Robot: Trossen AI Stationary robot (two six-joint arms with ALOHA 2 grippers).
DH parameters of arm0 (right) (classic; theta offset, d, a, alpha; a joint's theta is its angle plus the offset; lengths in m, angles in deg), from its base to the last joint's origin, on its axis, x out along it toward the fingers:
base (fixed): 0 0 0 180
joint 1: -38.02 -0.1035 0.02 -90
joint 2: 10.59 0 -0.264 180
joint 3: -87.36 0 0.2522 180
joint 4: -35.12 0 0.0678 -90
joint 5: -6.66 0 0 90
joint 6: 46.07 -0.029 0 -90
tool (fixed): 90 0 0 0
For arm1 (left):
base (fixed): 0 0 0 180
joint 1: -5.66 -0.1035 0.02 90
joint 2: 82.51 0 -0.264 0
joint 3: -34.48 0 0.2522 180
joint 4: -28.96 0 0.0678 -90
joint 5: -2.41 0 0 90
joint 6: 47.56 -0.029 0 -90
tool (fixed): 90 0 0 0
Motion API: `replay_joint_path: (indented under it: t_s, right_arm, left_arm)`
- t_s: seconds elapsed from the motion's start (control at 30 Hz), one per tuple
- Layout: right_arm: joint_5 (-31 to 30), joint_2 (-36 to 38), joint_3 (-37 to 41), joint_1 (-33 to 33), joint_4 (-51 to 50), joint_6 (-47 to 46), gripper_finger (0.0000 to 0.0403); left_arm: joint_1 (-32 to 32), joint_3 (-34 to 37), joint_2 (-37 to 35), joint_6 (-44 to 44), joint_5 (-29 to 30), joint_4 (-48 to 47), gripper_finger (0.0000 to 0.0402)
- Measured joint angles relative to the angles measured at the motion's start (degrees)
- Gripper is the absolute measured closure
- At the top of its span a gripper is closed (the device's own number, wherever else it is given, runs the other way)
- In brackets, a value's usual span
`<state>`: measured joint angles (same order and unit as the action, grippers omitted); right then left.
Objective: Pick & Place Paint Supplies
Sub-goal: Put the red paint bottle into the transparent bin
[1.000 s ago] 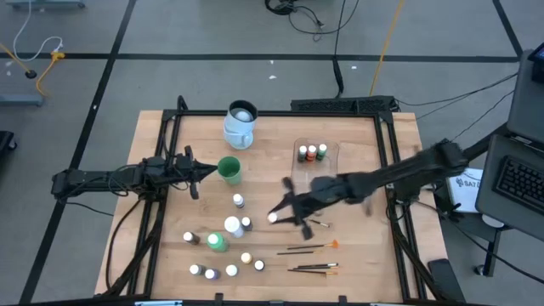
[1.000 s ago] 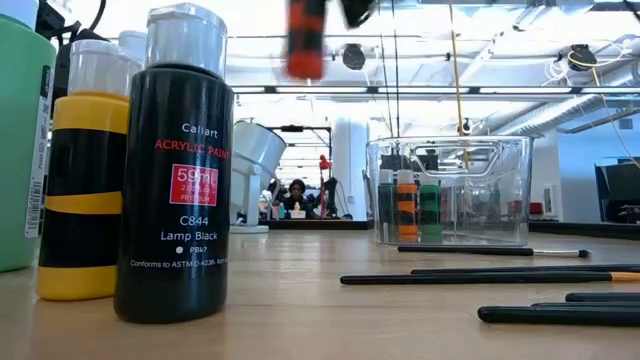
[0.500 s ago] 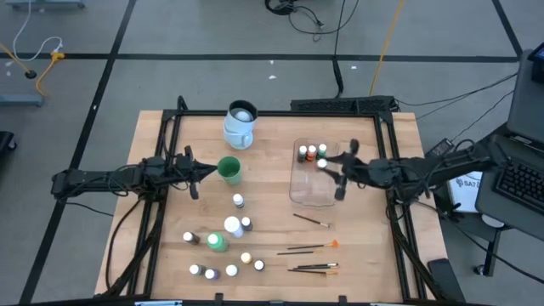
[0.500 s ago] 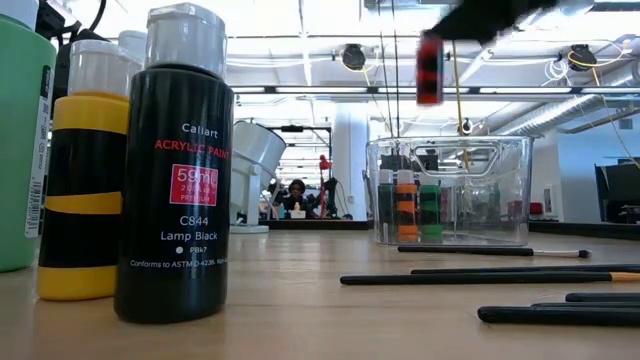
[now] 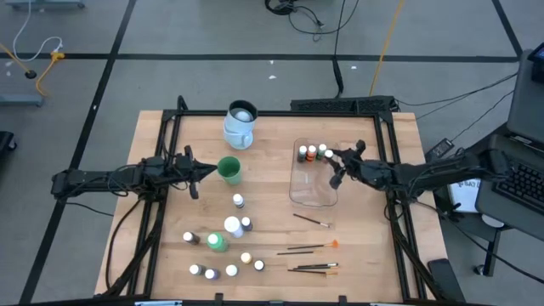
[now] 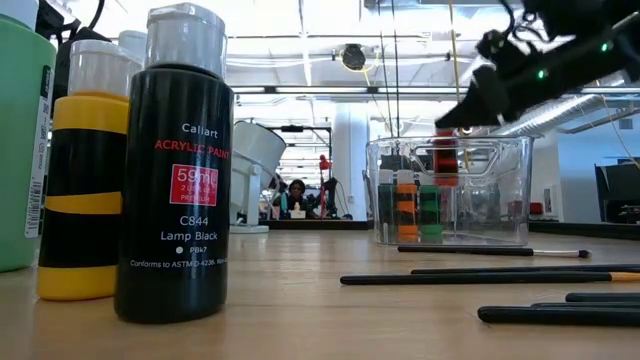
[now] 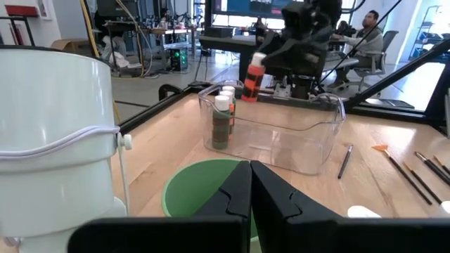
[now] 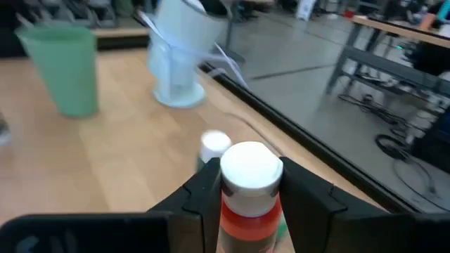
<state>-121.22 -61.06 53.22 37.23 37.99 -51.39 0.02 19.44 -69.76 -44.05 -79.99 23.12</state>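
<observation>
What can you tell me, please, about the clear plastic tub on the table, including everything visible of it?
The clear plastic tub is a transparent, rectangular, open-topped bin with rounded corners and a rolled rim, standing upright on the wooden table towards its right side. Three small white-capped paint bottles stand in a row against its far wall; most of its floor is bare. The right gripper holds a red bottle at its far end, the bottle partly below the rim. A thin brush lies just outside its near wall.
</observation>
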Motion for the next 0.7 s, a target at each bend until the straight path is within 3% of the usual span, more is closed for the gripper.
replay_joint_path:
  t_s: [0.7]
  right_arm:
    - [-2.95, -12.65, 0.82, 1.96, 8.16, 3.00, 0.0290]
  left_arm:
    - [0.00, 0.00, 0.00, 0.00, 0.00, 0.04, 0.0396]
